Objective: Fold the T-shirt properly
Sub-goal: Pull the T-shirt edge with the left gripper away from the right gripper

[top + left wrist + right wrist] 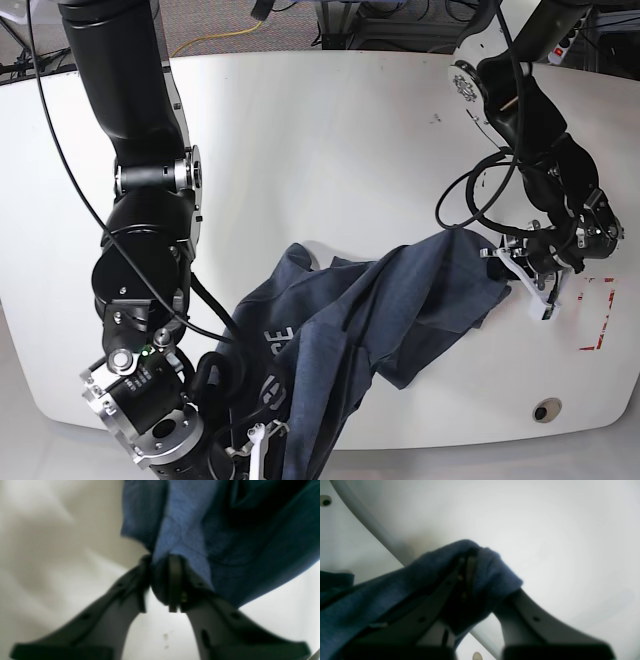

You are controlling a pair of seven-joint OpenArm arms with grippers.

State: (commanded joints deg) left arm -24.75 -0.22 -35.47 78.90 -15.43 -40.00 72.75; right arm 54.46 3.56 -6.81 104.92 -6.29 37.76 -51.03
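At the near edge of the white bench, the right tool is pressed together on a bunched fold of the T-shirt, while the left tool pinches a thin hem of it toward the bench's far-right side. The soft, heathered navy cloth stretches crumpled between them, white lettering showing, with bare bench beyond. Both arms bend down steeply.

White table; red tape marks near right edge.
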